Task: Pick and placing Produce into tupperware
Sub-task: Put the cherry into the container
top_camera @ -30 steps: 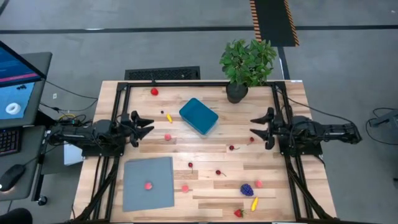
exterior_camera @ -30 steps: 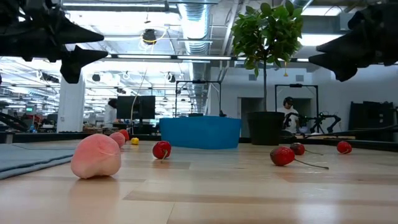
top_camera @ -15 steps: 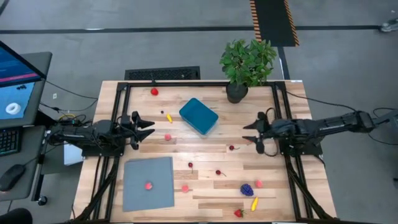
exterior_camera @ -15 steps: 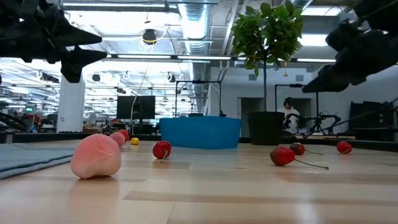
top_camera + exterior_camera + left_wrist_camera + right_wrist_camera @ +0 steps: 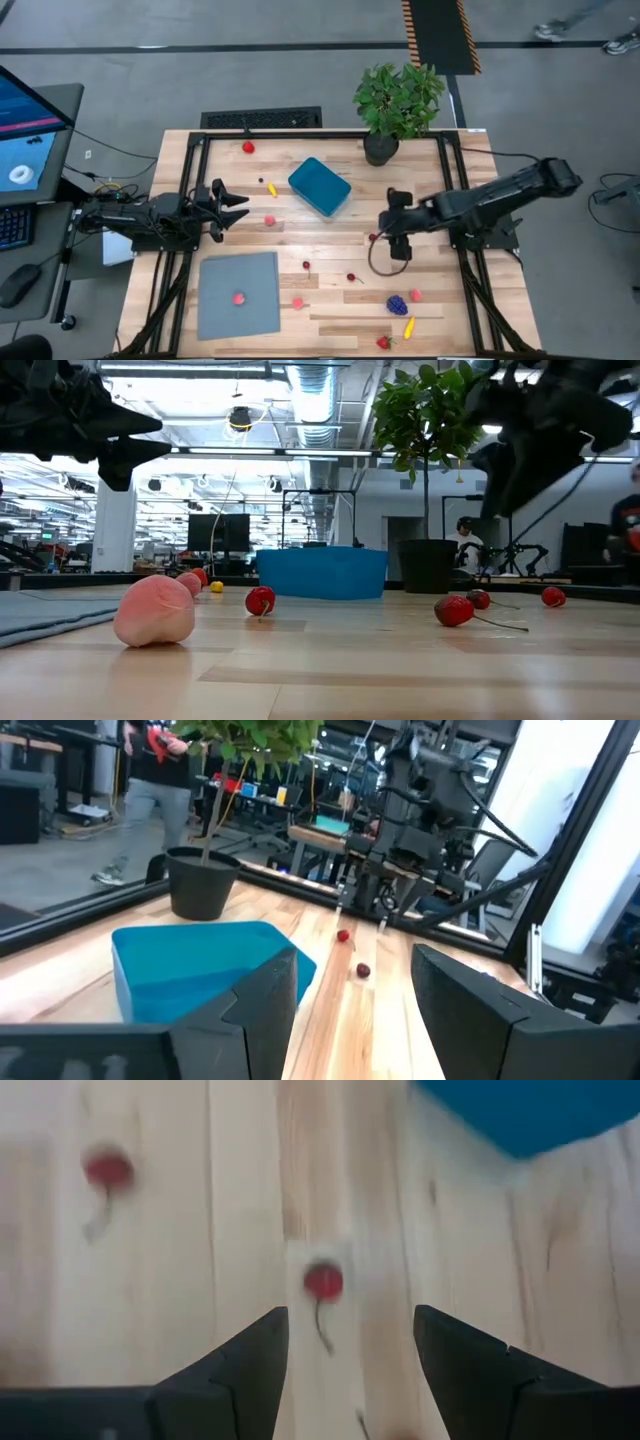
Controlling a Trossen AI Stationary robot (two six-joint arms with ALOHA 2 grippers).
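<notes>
**A:** What can you see from your end?

**B:** In the overhead picture my right gripper (image 5: 397, 222) sits right of centre, pointing down over a red cherry (image 5: 373, 238). Through its wrist camera the fingers (image 5: 245, 1355) stand wide apart with nothing between them, the cherry (image 5: 323, 1281) framed in the gap, stem trailing. A second cherry (image 5: 108, 1169) at the upper left there is smeared; I can't make out more than red and a stem.

**A:** And the tupperware?

**B:** The teal tupperware (image 5: 320, 187) lies just above centre of the overhead frame, tilted diagonally. I can't see inside it from the low view (image 5: 322, 573), only its wall. The right wrist view cuts it off at the top right corner (image 5: 520, 1110).

**A:** Left side?

**B:** My left gripper (image 5: 236, 204) waits at the table's left edge, fingers spread, holding nothing. The remaining produce is scattered: purple grapes (image 5: 397, 304) and a yellow piece (image 5: 408, 326) at the lower right, a pink piece (image 5: 239, 297) on the grey sheet (image 5: 225, 320). The potted plant (image 5: 397, 102) stands at the upper right.
</notes>
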